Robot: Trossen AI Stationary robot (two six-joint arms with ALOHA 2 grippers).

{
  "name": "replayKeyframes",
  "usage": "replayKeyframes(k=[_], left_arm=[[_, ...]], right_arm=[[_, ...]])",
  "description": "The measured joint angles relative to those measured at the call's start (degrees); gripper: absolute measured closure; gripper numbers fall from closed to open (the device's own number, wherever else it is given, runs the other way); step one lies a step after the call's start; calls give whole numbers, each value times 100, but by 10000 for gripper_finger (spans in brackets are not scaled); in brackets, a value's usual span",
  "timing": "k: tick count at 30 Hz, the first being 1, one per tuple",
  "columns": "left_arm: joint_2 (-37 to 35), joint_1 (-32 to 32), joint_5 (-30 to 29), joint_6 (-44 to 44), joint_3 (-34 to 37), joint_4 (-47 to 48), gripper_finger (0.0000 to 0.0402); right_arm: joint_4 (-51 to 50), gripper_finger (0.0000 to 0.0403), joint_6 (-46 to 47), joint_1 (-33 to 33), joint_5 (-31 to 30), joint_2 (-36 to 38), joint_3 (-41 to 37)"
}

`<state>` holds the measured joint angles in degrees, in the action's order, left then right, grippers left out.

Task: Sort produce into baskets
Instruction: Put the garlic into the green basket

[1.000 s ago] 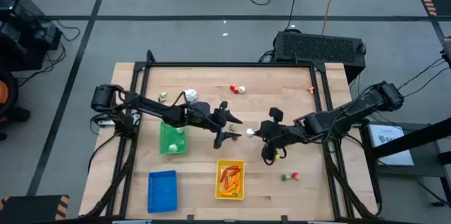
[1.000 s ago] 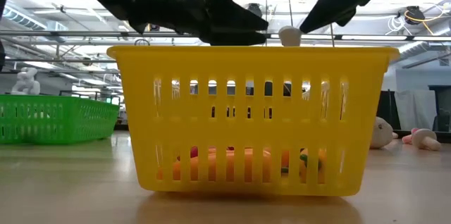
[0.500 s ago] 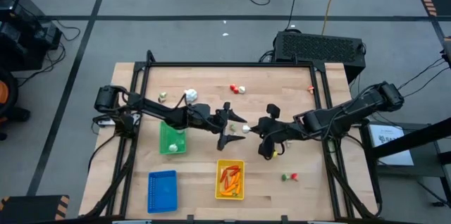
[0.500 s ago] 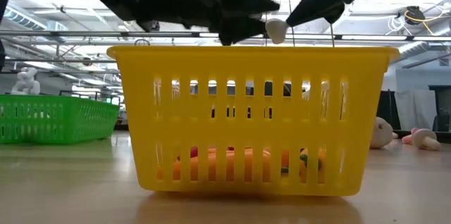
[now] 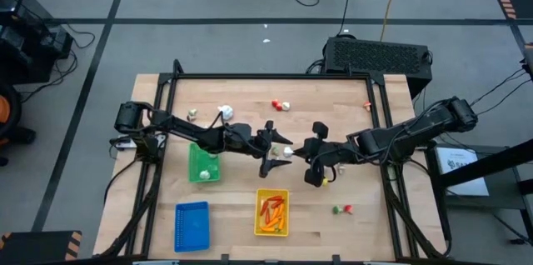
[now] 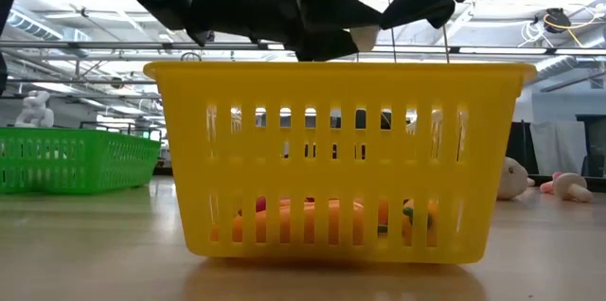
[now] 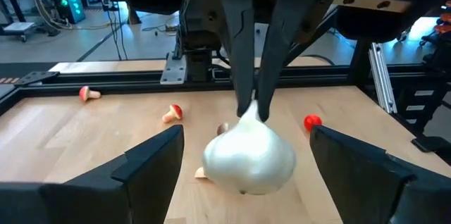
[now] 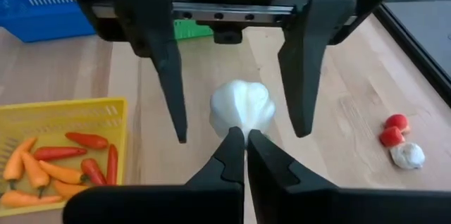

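Note:
A white bulb (image 7: 250,157) hangs in the air over the table's middle, just beyond the yellow basket (image 5: 271,212). My right gripper (image 8: 246,136) is shut on it. My left gripper (image 5: 280,149) is open, with one finger (image 8: 165,62) on each side of the bulb, and gaps show between them and it. The green basket (image 5: 204,163) holds a white bulb. The blue basket (image 5: 191,225) stands at the near left. The yellow basket holds orange carrots and red peppers (image 8: 63,164). My right gripper pinches the bulb's narrow end (image 7: 251,113) between its two fingertips. The fingers slant down from the table's right side. The bulb hangs below the fingertips with its round end lowest, clear of the table and above the yellow basket's rim (image 6: 341,72).
Loose produce lies on the wood: a white bulb (image 5: 225,112) and a small piece (image 5: 192,115) at the far left, red-and-white pieces (image 5: 281,105) at the far middle, one (image 5: 367,104) by the right rail, and more (image 5: 341,209) at the near right.
My right gripper has carried the bulb a little toward the table's left, in between my left gripper's open fingers. In the low view the bulb now sits partly behind the left gripper.

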<state>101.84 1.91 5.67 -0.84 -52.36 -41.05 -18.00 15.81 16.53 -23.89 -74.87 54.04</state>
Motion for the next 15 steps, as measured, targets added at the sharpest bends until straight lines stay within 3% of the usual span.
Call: replayKeyframes(k=[15], left_arm=[[0, -10, 1, -71, 2, 106, 142]], right_arm=[[0, 403, -68, -157, 27, 0, 0]])
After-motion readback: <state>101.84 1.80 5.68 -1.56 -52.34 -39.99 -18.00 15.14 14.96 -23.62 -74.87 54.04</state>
